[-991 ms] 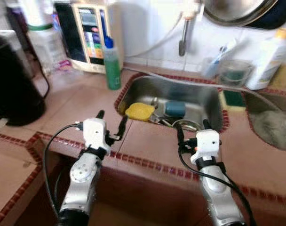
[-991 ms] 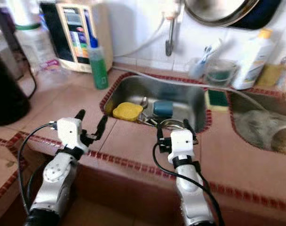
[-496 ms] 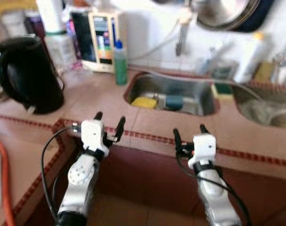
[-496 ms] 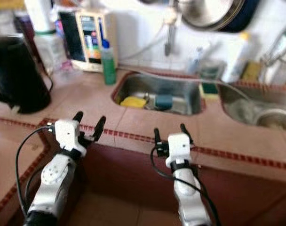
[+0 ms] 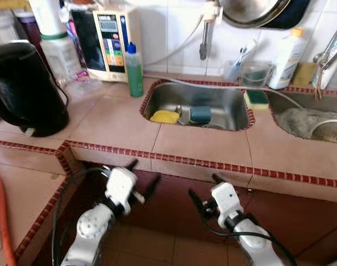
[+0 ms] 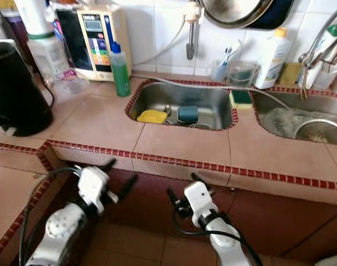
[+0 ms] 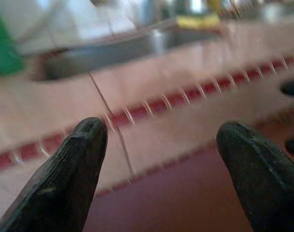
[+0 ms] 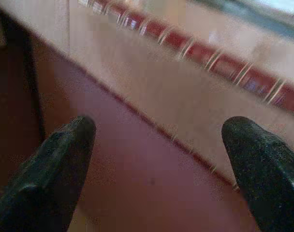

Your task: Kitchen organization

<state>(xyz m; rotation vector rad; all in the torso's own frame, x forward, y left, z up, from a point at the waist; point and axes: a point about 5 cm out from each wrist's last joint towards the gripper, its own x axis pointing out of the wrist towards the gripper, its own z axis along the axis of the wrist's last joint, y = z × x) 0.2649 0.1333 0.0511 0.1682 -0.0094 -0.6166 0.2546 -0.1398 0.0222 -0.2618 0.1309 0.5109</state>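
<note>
Steel sink (image 5: 226,108) sits at the desk's (image 5: 202,147) back edge, holding a yellow sponge (image 5: 164,116) at its left end and a blue cup (image 5: 200,114) beside it. Both lie up and ahead of the hands, which hang in front of the front edge. Left hand (image 5: 142,178) and right hand (image 5: 204,190) are both spread and empty; the left looks nearer the sponge.

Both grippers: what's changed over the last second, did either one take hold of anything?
No. The left gripper and right gripper drew back from above the counter to in front of its front edge, both open and empty. The camera view also pulled back, so more of the counter shows. The yellow sponge and teal cup lie in the sink as before; green bottle unmoved.
</note>
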